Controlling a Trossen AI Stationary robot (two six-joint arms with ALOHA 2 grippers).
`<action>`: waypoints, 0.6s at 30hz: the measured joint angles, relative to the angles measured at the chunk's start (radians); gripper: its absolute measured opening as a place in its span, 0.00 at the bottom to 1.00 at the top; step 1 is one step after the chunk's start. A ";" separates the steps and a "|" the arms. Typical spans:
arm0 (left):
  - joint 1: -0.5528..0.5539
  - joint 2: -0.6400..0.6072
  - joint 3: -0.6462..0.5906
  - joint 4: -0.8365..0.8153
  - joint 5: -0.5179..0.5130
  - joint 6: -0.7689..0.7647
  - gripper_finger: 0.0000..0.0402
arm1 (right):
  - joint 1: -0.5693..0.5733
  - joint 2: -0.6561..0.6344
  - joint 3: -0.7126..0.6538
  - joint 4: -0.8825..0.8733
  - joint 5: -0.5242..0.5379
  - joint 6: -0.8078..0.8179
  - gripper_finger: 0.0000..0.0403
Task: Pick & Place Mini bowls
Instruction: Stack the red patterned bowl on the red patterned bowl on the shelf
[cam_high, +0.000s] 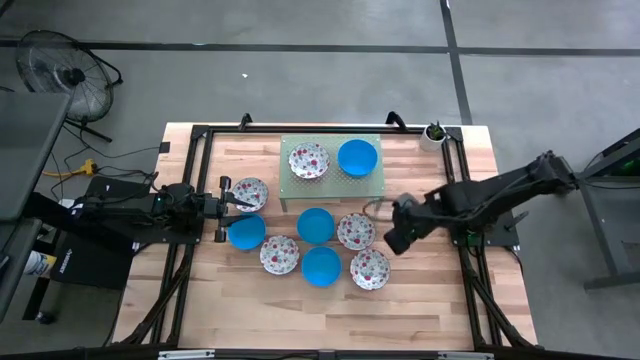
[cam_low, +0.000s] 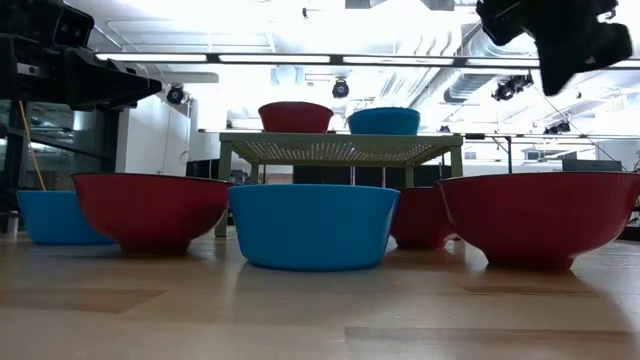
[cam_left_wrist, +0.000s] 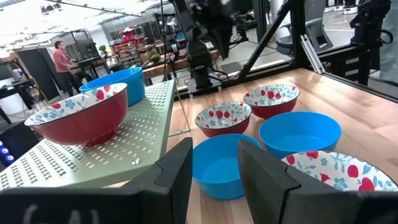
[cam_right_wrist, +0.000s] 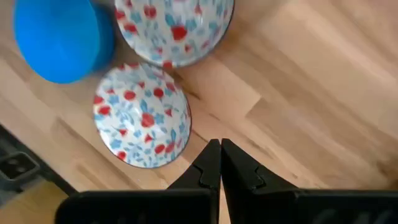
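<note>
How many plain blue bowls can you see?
4. One blue bowl on the green stand at; three on the table: beside the left end effector, below the stand, and nearest the front.

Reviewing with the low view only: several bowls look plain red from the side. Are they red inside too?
Observer: No. Inside they are white with red floral speckles, like the floral bowl on the green perforated stand.
Operator: The dark end effector at top right: which arm, and is it holding anything?
Observer: The right end effector, shut and empty, over bare wood.
Operator: And the left one?
Observer: The left end effector is open, raised high at the table's left side, facing a blue bowl.
</note>
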 joint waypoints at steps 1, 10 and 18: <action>0.000 0.000 0.000 0.000 0.000 0.000 0.31 | 0.017 0.018 0.000 0.001 0.001 0.012 0.00; 0.000 0.000 0.000 0.000 0.000 0.000 0.31 | 0.114 0.162 0.000 0.013 -0.013 0.136 0.12; 0.000 0.000 0.000 0.000 0.000 0.000 0.31 | 0.127 0.274 0.000 0.086 -0.072 0.232 0.35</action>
